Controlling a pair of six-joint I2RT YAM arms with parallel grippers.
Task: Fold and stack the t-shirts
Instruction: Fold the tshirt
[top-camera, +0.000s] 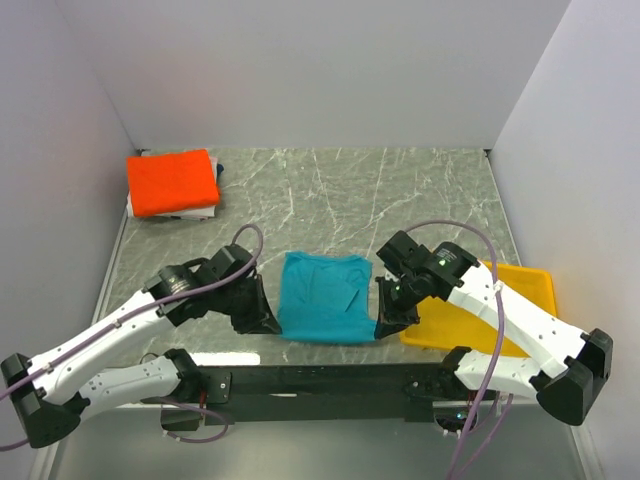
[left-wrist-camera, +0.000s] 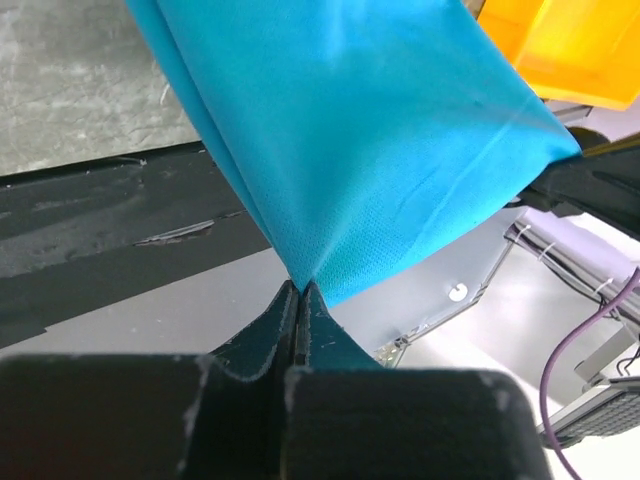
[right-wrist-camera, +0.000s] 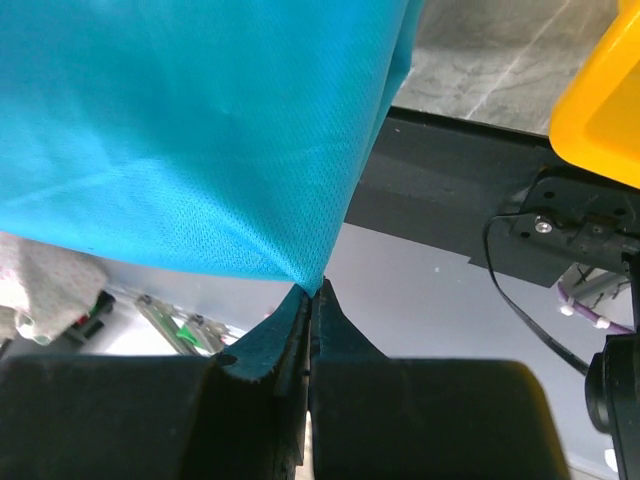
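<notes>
At the middle of the counter's (top-camera: 340, 190) near edge, a teal t-shirt (top-camera: 325, 298) is spread wide between the two arms. The left fingers (left-wrist-camera: 268, 335) are clenched on the shirt's near left corner, and the cloth fans out taut from their tips. The right fingers (right-wrist-camera: 272, 340) are pinched shut on the near right corner in the same way. Seen from above, the shirt shows a few soft creases across its front. At the far left corner sits an orange folded t-shirt (top-camera: 172, 182), resting on top of a white folded garment (top-camera: 172, 212). A yellow tray (top-camera: 522, 285) lies by the right edge, towards the near right corner, partly under the right arm.
</notes>
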